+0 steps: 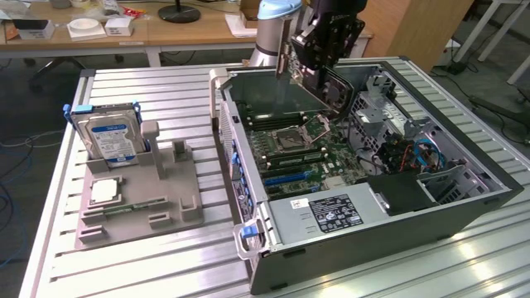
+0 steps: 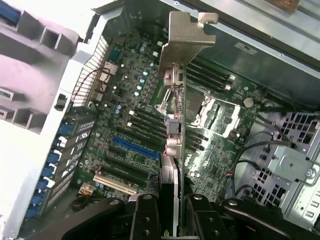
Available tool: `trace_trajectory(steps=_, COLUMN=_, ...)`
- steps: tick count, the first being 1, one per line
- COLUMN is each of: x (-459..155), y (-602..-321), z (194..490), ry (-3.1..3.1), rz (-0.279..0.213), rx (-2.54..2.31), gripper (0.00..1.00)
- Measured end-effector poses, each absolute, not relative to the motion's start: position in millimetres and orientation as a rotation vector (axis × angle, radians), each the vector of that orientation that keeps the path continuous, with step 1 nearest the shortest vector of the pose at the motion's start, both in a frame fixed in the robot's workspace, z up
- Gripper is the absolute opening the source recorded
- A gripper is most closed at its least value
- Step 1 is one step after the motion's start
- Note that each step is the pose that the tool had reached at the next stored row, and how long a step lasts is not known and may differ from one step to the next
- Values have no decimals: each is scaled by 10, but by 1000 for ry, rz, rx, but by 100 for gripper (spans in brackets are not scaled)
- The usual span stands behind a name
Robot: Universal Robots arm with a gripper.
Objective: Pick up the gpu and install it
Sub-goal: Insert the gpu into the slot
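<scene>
- while the tool (image 1: 321,62) hangs over the open computer case (image 1: 463,208), it is clamped on the gpu (image 1: 300,93); in the wrist view its fingers (image 2: 145,220) pinch the card from both sides.
- location: the gpu is held on edge above the motherboard (image 1: 290,155), apart from it, with its metal bracket (image 2: 186,37) at the end away from the tool.
- risk, misalignment: the card appears to sit beside the blue slot (image 2: 135,147), not over it. pressing down off-line would likely damage contacts or strike the cpu socket (image 2: 220,117).
- risk, bracket: it could catch on a case wall if the card tilts.
- risk, slip: a thin-edge grip may let the card rotate under insertion force.
- the hard drive (image 1: 110,139) stands in its grey holder (image 1: 166,205) on the surface (image 1: 149,87), well apart.
</scene>
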State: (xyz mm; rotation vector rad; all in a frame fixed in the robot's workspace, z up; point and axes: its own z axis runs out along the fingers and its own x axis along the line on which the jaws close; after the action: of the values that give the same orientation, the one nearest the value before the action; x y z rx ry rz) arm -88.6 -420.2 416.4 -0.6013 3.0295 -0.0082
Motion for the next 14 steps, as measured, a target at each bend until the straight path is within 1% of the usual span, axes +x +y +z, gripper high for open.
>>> trace_trajectory(steps=14, x=-886, y=-4202, z=4164, ry=2960, rz=0, rx=-881, gripper=27)
